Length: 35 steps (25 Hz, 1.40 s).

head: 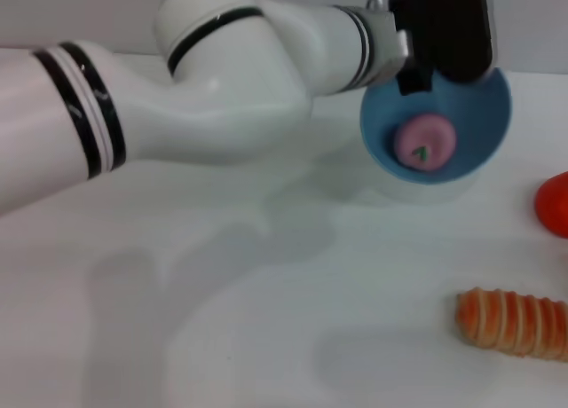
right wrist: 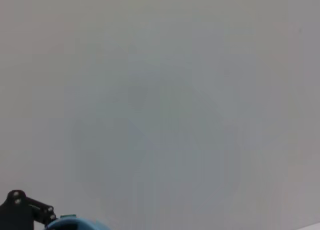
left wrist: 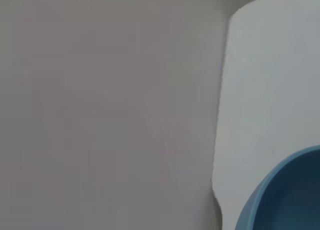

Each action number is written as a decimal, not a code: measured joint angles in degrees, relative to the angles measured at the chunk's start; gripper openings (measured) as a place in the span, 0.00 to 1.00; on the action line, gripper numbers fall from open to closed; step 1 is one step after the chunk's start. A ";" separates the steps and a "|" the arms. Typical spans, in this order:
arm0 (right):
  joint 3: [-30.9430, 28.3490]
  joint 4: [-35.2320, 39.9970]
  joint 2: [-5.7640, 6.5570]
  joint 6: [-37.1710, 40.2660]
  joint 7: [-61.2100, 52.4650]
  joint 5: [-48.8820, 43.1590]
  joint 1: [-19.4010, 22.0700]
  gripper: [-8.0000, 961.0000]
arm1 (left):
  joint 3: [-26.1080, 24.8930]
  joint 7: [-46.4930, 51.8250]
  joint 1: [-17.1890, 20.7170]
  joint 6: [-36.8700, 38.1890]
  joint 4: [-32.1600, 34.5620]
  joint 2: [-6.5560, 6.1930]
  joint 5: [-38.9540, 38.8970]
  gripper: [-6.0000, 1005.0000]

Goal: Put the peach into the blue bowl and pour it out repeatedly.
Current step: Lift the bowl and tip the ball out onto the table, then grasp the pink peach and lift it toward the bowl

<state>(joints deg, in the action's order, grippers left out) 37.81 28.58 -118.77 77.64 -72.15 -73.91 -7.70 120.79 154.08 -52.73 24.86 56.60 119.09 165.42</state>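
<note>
the left gripper (head: 448, 66) reaches in from the left and appears clamped on the far rim of the blue bowl (head: 484, 129), which is tilted toward the camera. the peach (head: 424, 142) lies inside (loading done, pour barely begun). a red-orange fruit (head: 555, 204) and ribbed roll (head: 515, 321) lie right.

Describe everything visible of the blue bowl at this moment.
The blue bowl is light blue, smooth, plastic-looking, deep, with a plain round rim. It is tilted, its opening facing the head camera, at the far side of the white table. The left gripper is at its upper rim. The pink peach lies inside against the wall.
</note>
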 joint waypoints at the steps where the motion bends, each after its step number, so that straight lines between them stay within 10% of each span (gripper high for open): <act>1: -0.09 -0.14 -0.01 0.08 0.10 0.02 0.00 0.59 | 0.78 -2.34 0.74 -1.10 0.57 0.00 0.02 0.00; 10: -0.35 -1.64 0.06 0.38 0.27 0.11 -1.31 0.59 | 4.29 -24.36 9.05 -21.89 1.35 -0.03 0.09 0.00; 28: -0.51 -2.45 -0.04 0.59 0.33 0.27 -2.46 0.59 | 8.38 -34.99 13.40 -40.01 -3.94 0.00 -1.22 0.00; 35: 0.05 -1.84 1.01 0.64 -7.49 -3.20 -2.79 0.59 | 5.63 -32.91 10.88 -39.78 -6.90 -0.01 -22.59 0.00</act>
<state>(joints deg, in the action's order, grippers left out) 37.86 26.74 -117.76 78.28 -79.64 -77.12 -10.50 126.41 121.17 -41.85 -14.92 49.69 119.08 142.83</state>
